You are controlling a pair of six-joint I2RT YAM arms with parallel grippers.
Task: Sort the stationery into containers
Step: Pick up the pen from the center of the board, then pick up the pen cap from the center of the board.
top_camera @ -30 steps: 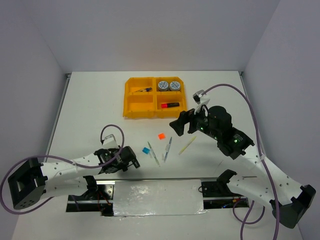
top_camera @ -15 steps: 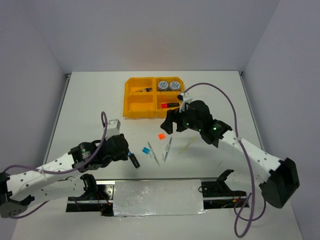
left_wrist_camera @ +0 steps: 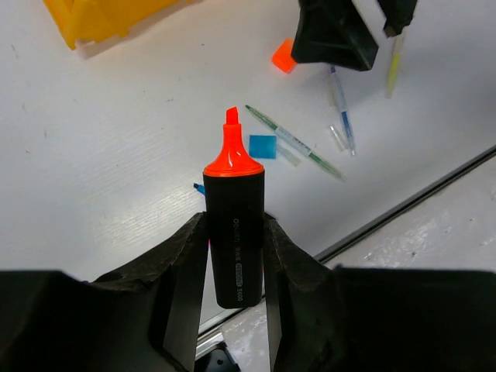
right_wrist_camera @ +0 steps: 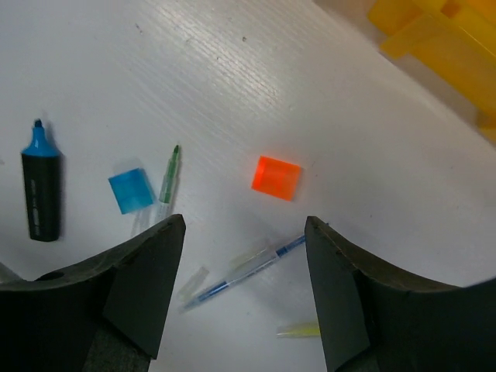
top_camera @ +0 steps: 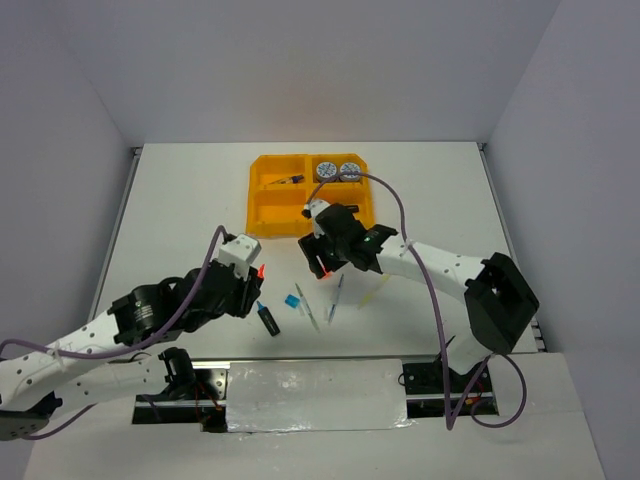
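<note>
A second ago my right claw (right_wrist_camera: 244,232) hung off to the right of the loose pieces. Now it has swung in and hovers spread wide over the small orange plastic square (right_wrist_camera: 277,177), gripping nothing. My left claw (left_wrist_camera: 234,252) has come up from the near edge, clenched on the black highlighter with the bare orange tip (left_wrist_camera: 234,225), and aims it toward the orange-yellow plastic four-compartment tray (top_camera: 280,212). I judge one piece is on its way and the next is lined up.

Loose on the white table (top_camera: 180,200) lie a black highlighter with a bare blue tip (right_wrist_camera: 40,194), a small blue square (right_wrist_camera: 130,191), a thin green-tipped pen (right_wrist_camera: 169,174), a blue-inked pen (right_wrist_camera: 248,267) and a pale yellow pen (top_camera: 374,291). Two round patterned tape rolls (top_camera: 327,171) sit in the tray's far right compartment. My right arm crowds the tray's near right corner, so my left should probably keep to the near left side.
</note>
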